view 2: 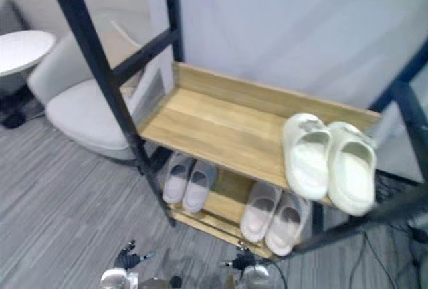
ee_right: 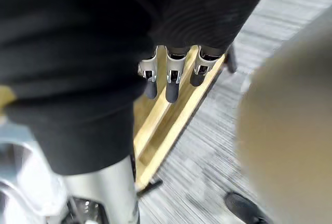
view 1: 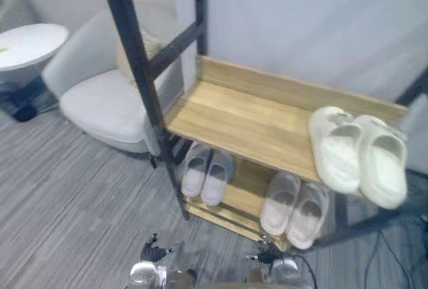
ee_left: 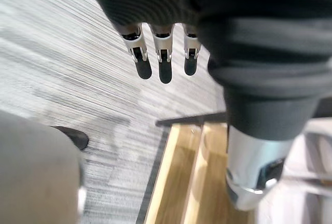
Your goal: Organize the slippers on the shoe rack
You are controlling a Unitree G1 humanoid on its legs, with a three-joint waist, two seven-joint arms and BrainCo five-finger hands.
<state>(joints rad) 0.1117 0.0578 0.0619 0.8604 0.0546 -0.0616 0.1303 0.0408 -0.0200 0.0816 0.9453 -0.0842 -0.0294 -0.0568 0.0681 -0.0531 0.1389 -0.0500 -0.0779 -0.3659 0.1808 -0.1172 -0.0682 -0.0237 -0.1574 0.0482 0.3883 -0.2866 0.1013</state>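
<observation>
The job looks nearly or fully done, judging by how things lie: all the slippers in sight are paired and parked on the shoe rack (view 1: 247, 122). A cream pair (view 1: 341, 155) sits side by side at the 3 o'clock end of the top shelf (view 1: 227, 112), toes toward the back rail, with the outer slipper close to the shelf's front edge. On the lower shelf (view 1: 244, 192) a pale grey pair (view 1: 215, 176) stands toward 9 o'clock and a pinkish pair (view 1: 281, 202) toward 3 o'clock, with bare wood between them. No slipper lies on the grey floor (view 1: 73, 188). At most, the cream pair could be nudged inward. The left hand (ee_left: 163, 68) hangs low at 6 o'clock in front of the rack, fingers straight and relaxed, holding and touching nothing. The right hand (ee_right: 173, 81) hangs just beside it toward 5 o'clock, its fingers equally loose and empty, above the rack's lower front edge.
</observation>
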